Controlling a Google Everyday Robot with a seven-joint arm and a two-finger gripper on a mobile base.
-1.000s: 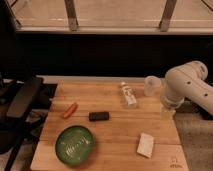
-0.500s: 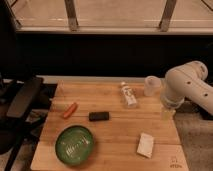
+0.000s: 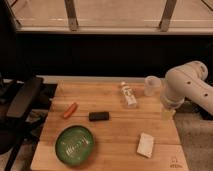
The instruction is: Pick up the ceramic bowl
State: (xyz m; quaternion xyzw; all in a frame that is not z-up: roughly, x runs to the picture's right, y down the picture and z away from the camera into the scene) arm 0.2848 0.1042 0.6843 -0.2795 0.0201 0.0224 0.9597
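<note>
The ceramic bowl point(image 3: 75, 144) is round, shallow and glossy dark green with pale glare marks inside. It sits on the wooden table point(image 3: 115, 131) near the front left corner. My gripper point(image 3: 167, 113) hangs below the white arm point(image 3: 186, 86) at the table's right edge, far to the right of the bowl and apart from it. Nothing shows in the gripper.
An orange carrot-like item point(image 3: 70, 110), a black block point(image 3: 99, 116), a lying white bottle point(image 3: 128, 94), a translucent plastic cup point(image 3: 152, 85) and a pale sponge-like pad point(image 3: 146, 145) lie on the table. A black chair point(image 3: 22, 107) stands at the left. A window rail runs behind.
</note>
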